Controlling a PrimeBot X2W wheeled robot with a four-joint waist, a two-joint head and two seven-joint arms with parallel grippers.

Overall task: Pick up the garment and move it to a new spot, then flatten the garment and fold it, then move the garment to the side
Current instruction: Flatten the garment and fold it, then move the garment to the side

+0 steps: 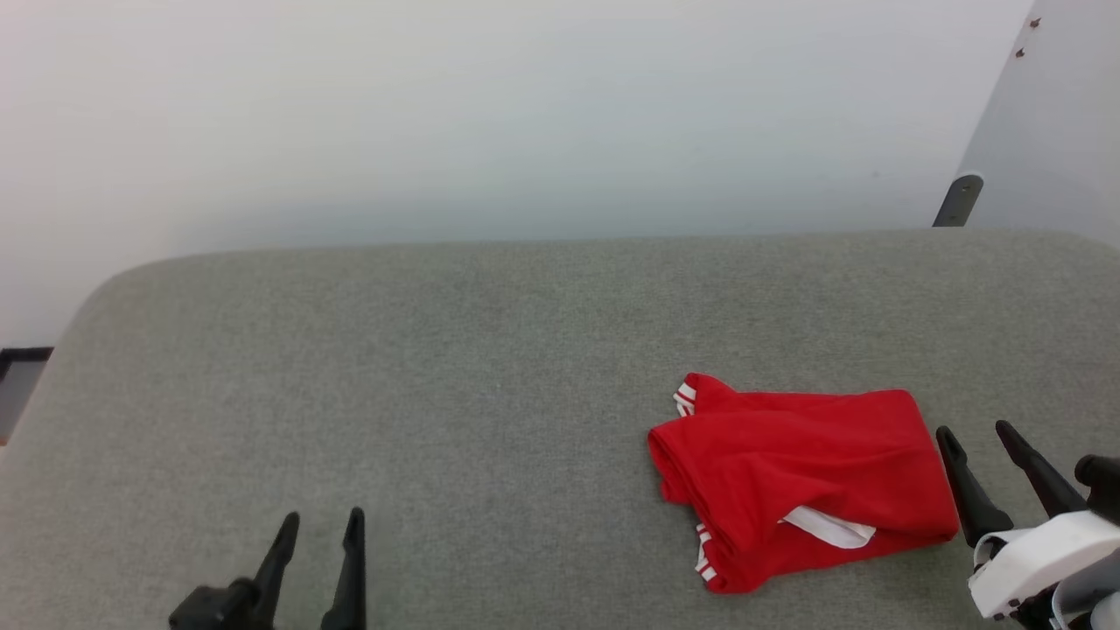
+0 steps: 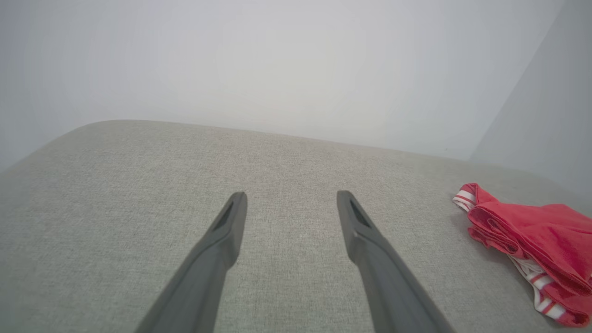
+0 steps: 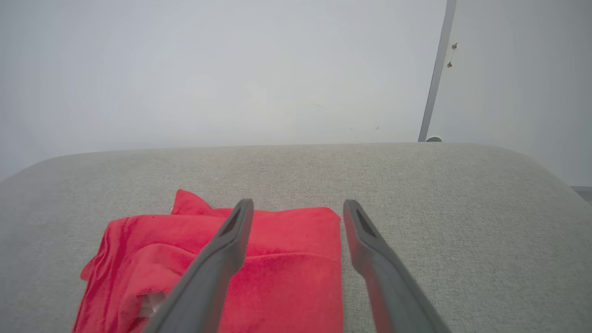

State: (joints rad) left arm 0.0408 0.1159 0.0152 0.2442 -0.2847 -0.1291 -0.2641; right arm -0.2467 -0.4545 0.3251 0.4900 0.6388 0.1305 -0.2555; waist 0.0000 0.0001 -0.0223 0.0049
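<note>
Head view adds striped trim (image 1: 684, 398) (right wrist: mostly red). Folded garment (image 1: 796, 472) beside right gripper (image 1: 975, 430), long axis toward left gripper (image 1: 323, 515); both released.

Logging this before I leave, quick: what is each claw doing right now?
Left claw: open, holding nothing.
Right claw: open, holding nothing, beside the folded red garment.

A plain indoor test space rather than a furnished home: a wide grey woven-fabric worktop (image 1: 437, 394) with rounded corners stands against a smooth white wall (image 1: 525, 114), beside a pale grey panel (image 1: 1054, 131) fixed with two small screws (image 1: 1026, 38).
</note>
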